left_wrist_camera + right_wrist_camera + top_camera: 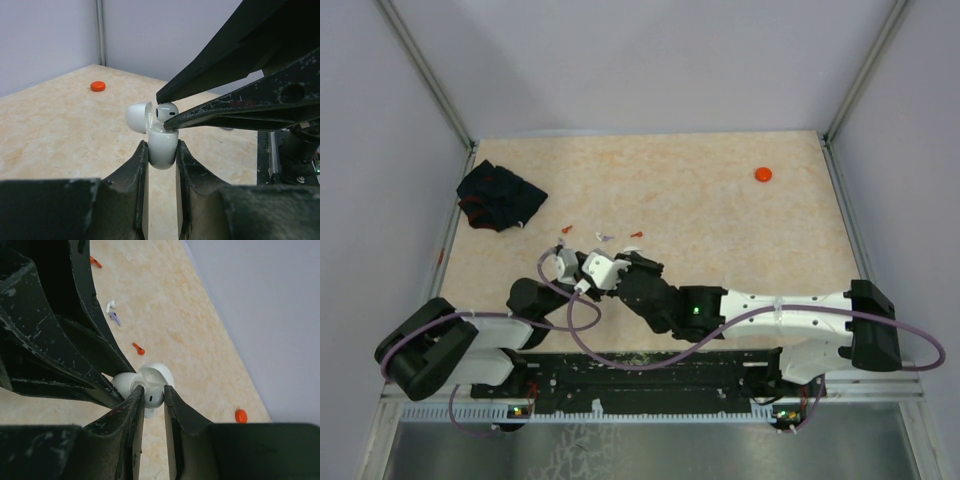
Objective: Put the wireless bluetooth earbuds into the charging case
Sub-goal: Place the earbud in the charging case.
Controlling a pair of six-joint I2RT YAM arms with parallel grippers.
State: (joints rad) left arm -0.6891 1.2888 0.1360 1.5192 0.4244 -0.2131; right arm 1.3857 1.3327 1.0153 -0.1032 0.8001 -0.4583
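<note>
My left gripper (161, 146) is shut on the white charging case (162, 152) and holds it upright above the table, its lid (138, 116) hinged open to the left. My right gripper (154, 391) is shut on a white earbud (154, 398) and holds it at the open top of the case (124, 383); the bud (167, 111) sits partly in the opening. Both grippers meet near the table's middle. Loose earbuds lie beyond them: two red (139, 348) (95, 262), one white (110, 305), one pale purple (115, 317).
A black cloth with red marks (500, 195) lies at the far left. An orange round disc (763, 174) sits at the far right, also in the left wrist view (98, 86). Grey walls and metal rails border the table.
</note>
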